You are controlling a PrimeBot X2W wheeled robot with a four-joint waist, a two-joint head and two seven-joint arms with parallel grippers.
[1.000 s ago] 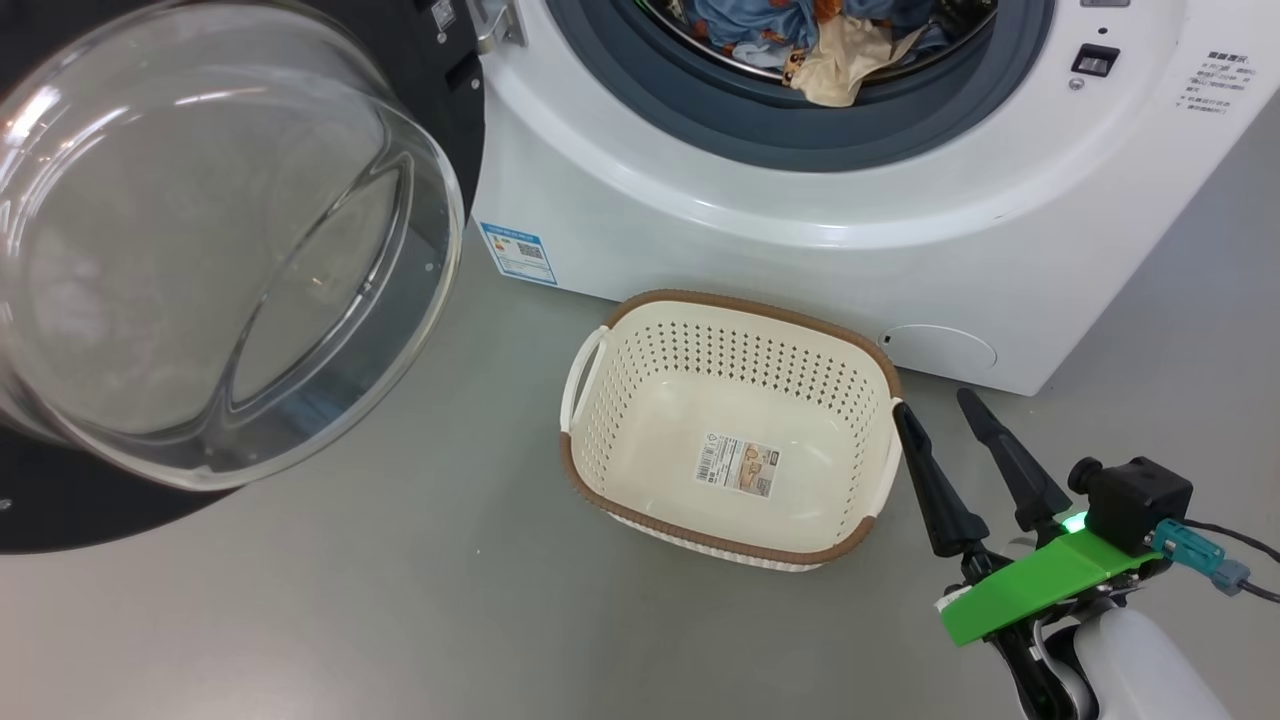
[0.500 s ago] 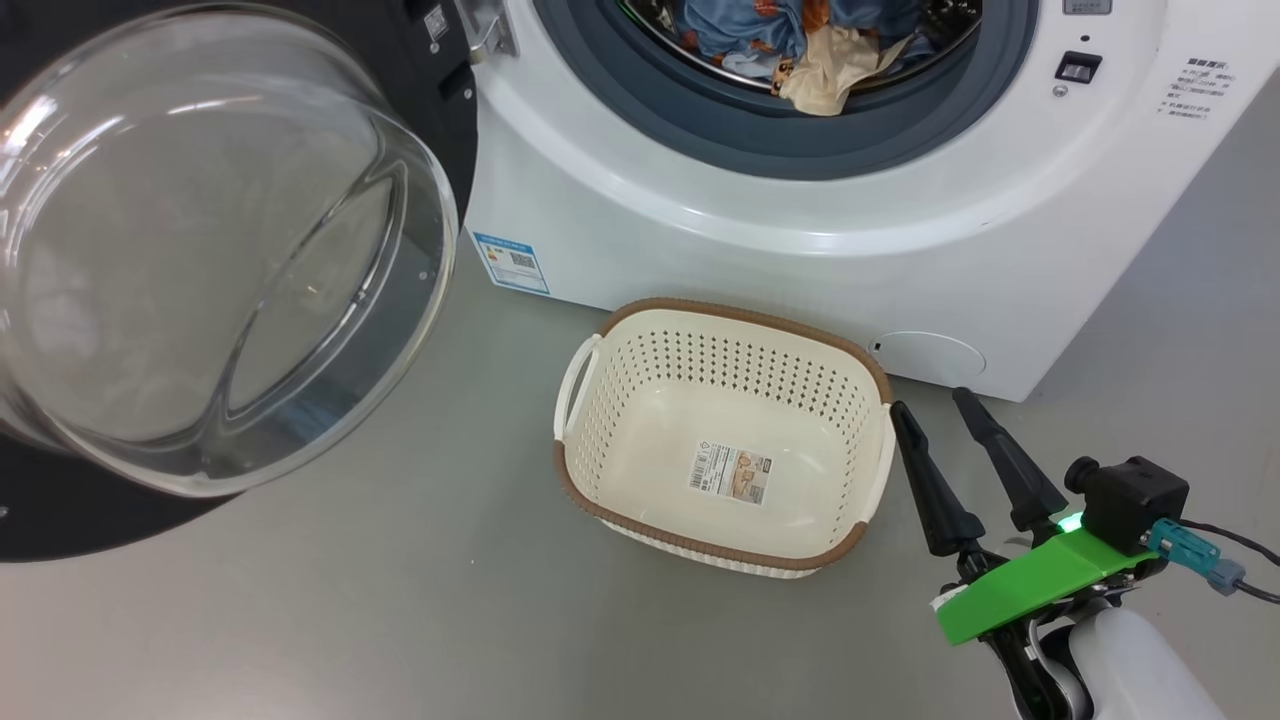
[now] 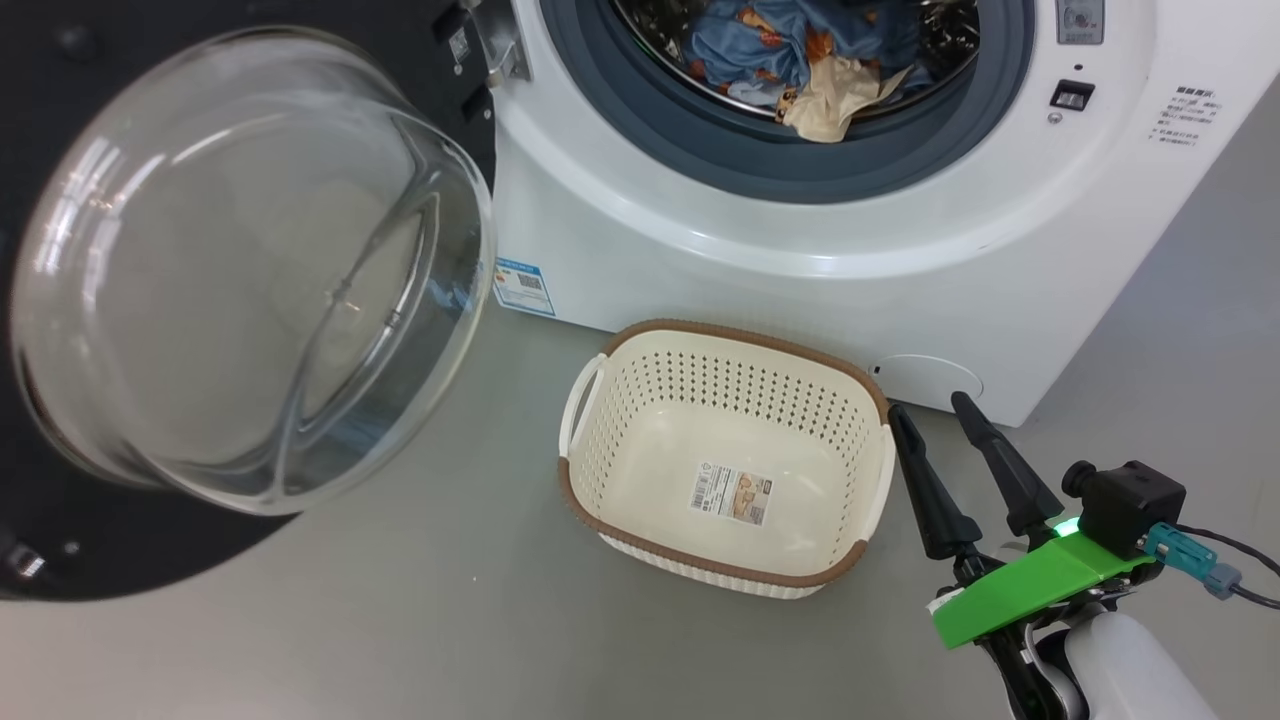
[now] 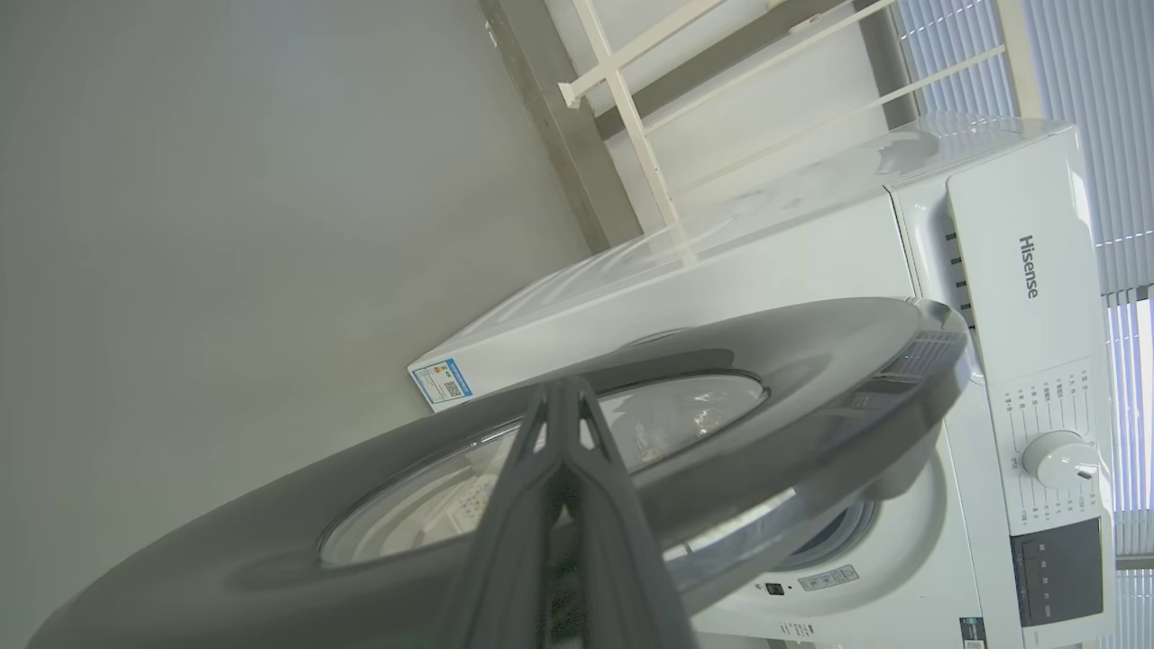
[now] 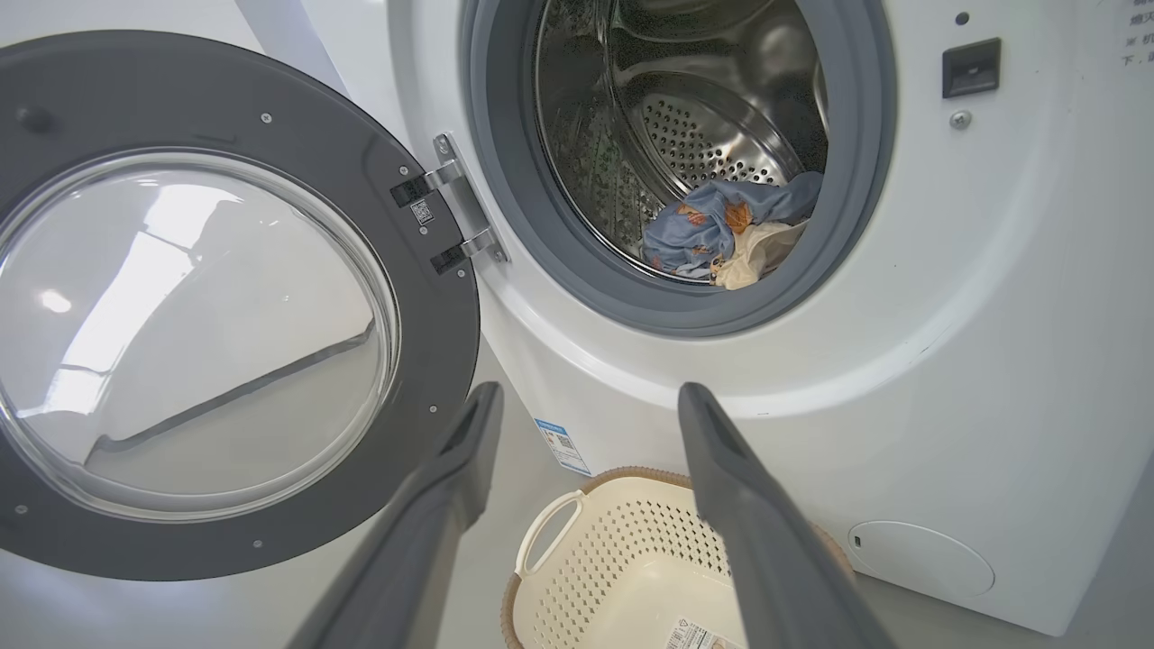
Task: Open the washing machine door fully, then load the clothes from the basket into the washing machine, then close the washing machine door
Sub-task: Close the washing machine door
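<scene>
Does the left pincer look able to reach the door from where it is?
Probably yes: the shut left pincer points at the outer face of the door, with nothing between them. Whether they touch, I cannot tell.

A smooth grey floor (image 3: 400,620) is seen, and the washing machine (image 3: 800,270) is carried on it, set flat on its base. The basket (image 3: 760,390) is placed upright on the same floor, just before the machine's lower front. It appears to be slightly apart from the machine, though the gap is hard to judge.
</scene>
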